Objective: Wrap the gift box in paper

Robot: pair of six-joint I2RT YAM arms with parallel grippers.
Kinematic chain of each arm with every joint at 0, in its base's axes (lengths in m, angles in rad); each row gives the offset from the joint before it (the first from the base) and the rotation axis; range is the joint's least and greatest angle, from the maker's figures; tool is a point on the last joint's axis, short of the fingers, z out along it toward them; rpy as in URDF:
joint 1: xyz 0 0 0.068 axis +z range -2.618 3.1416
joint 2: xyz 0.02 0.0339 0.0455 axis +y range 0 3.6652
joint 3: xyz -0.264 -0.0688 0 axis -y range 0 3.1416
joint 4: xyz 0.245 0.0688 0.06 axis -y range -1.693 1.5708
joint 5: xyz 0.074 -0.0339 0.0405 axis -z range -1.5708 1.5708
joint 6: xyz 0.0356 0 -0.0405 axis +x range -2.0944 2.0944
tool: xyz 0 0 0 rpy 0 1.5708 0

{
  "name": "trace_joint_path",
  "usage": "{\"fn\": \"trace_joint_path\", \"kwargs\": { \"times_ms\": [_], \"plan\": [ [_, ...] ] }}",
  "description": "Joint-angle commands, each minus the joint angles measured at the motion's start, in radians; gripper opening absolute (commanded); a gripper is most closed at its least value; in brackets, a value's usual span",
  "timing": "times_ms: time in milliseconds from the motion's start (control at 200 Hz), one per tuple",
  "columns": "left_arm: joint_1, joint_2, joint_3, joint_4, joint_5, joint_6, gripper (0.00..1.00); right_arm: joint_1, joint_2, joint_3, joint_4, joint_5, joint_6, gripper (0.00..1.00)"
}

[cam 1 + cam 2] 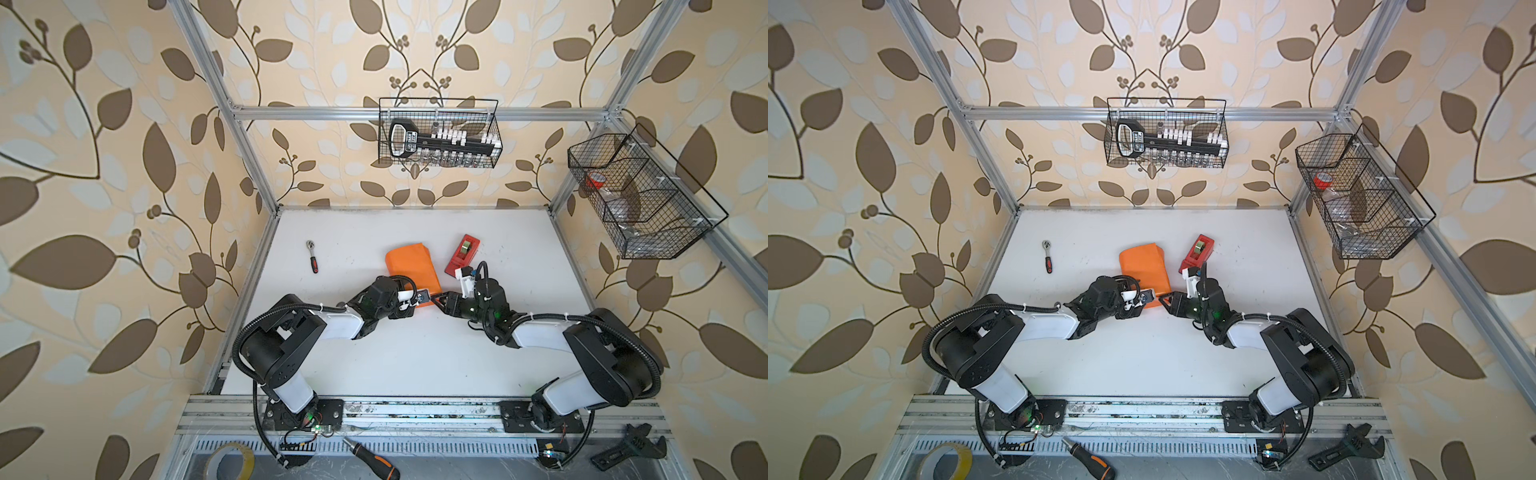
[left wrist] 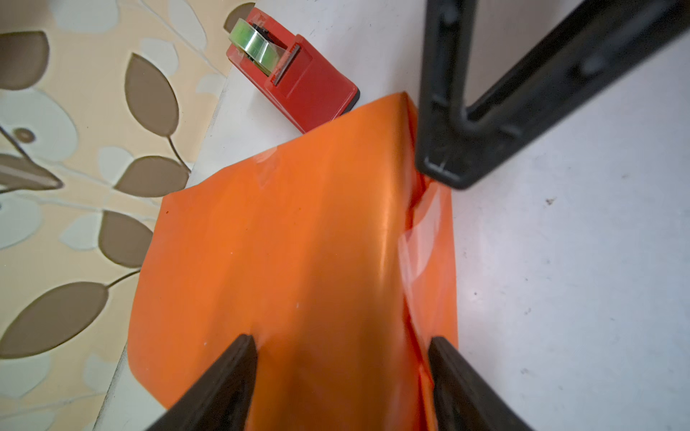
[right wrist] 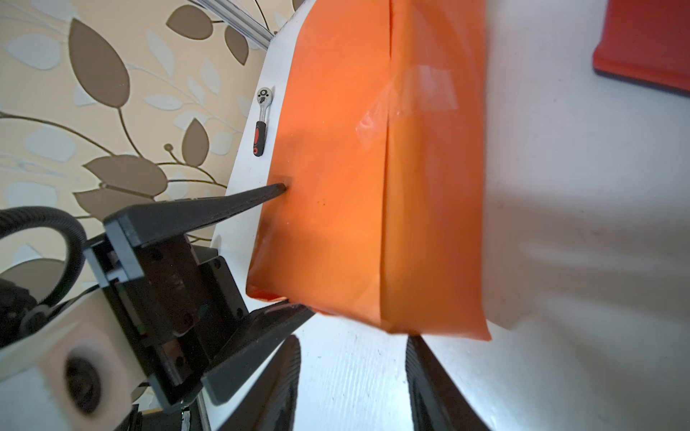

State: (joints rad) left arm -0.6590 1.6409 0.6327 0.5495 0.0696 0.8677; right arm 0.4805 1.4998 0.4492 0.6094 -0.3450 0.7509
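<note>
The left arm stretched low toward the orange paper, elbow bent, with its wrist just beside the paper's near left corner. The left pincer stood with its jaws wide apart at the paper's near end. One fingertip touched the paper's face and the other sat at its near edge. The right arm mirrored this from the opposite side, its wrist near the paper's near right corner. The right pincer was parted and held nothing, its tips just beside the paper's near end.
</note>
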Motion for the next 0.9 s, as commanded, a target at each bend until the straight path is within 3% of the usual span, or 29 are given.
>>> {"fn": "trace_joint_path", "kwargs": {
  "times_ms": [0, 75, 230, 350, 895],
  "plan": [
    [0.012, 0.036, -0.004, -0.127, -0.003, 0.017, 0.72, -0.009, -0.064, -0.027, -0.057, 0.018, -0.052, 0.49],
    [0.012, 0.035, -0.004, -0.128, -0.003, 0.017, 0.72, 0.013, -0.097, -0.027, -0.091, 0.024, -0.087, 0.44],
    [0.013, 0.037, 0.0, -0.129, -0.002, 0.016, 0.72, 0.082, -0.084, 0.013, -0.094, 0.045, -0.112, 0.2],
    [0.012, 0.035, -0.001, -0.129, -0.002, 0.016, 0.72, 0.107, -0.032, 0.058, -0.073, 0.051, -0.106, 0.1],
    [0.012, 0.034, -0.001, -0.13, -0.002, 0.016, 0.72, 0.121, 0.106, 0.178, -0.036, 0.057, -0.091, 0.05]
  ]
}}
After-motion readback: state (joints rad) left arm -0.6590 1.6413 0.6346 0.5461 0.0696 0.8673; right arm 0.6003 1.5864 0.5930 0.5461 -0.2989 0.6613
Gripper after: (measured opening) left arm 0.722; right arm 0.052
